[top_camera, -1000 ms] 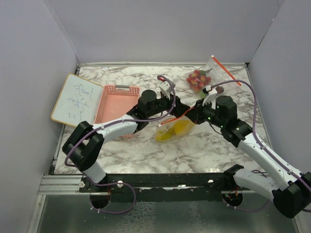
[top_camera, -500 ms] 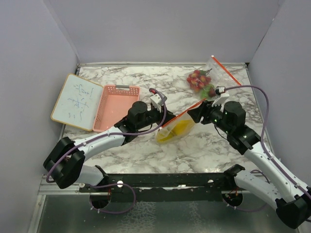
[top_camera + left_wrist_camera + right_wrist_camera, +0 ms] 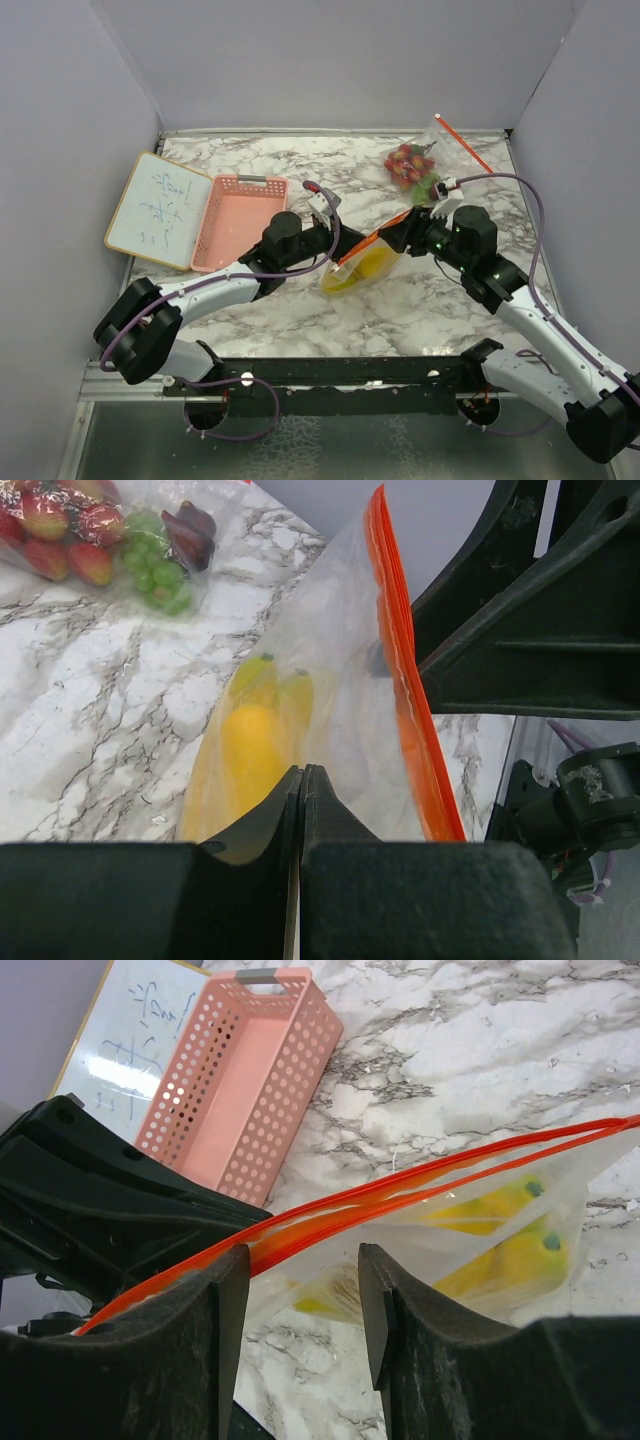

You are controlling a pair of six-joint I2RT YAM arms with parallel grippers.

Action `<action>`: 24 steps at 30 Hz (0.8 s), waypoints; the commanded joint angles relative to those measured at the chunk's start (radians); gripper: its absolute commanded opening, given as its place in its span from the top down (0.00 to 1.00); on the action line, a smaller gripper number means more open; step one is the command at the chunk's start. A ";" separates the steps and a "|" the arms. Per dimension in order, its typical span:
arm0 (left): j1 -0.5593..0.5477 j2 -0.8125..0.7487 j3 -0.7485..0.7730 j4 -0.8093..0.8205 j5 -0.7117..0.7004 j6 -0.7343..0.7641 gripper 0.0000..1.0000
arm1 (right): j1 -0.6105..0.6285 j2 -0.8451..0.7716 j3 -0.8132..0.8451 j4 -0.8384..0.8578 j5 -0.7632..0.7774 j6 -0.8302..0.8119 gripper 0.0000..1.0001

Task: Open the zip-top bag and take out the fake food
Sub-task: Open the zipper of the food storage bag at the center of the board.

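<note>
A clear zip-top bag with an orange zip strip is propped up at mid-table. Inside it is yellow fake food: a lemon and a banana, also visible as yellow pieces in the right wrist view. My left gripper is shut on the bag's clear film just below the zip, at the bag's left end. My right gripper stands open at the bag's right end. The zip strip passes between its fingers, close to the left fingertip.
A second clear bag holding strawberries, green grapes and a dark purple piece lies at the back right, also in the left wrist view. A pink slotted basket and a whiteboard sit at the left.
The left gripper went from open to shut on the bag and drew back to the left. The right gripper let go of the bag and now stands open.
</note>
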 commanded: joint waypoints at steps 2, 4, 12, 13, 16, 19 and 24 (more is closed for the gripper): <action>-0.007 -0.009 -0.010 0.058 0.026 -0.022 1.00 | -0.003 -0.031 -0.029 0.003 0.005 0.010 0.55; -0.008 -0.009 -0.009 0.057 0.029 -0.022 1.00 | -0.003 -0.028 -0.039 0.004 0.009 0.008 0.57; -0.029 -0.008 -0.002 0.034 0.012 0.005 1.00 | -0.003 0.008 -0.009 0.018 -0.001 0.038 0.73; -0.033 -0.008 -0.001 0.026 0.005 0.011 1.00 | -0.003 0.009 -0.008 0.021 -0.002 0.045 0.76; -0.044 -0.012 0.001 0.008 -0.014 0.026 1.00 | -0.003 0.002 -0.014 0.027 0.002 0.063 0.87; -0.048 -0.024 -0.004 -0.003 -0.035 0.036 1.00 | -0.003 -0.010 -0.028 0.026 0.017 0.069 0.96; -0.048 -0.067 0.008 -0.071 -0.138 0.048 0.46 | -0.003 -0.031 -0.025 0.018 0.040 0.058 0.98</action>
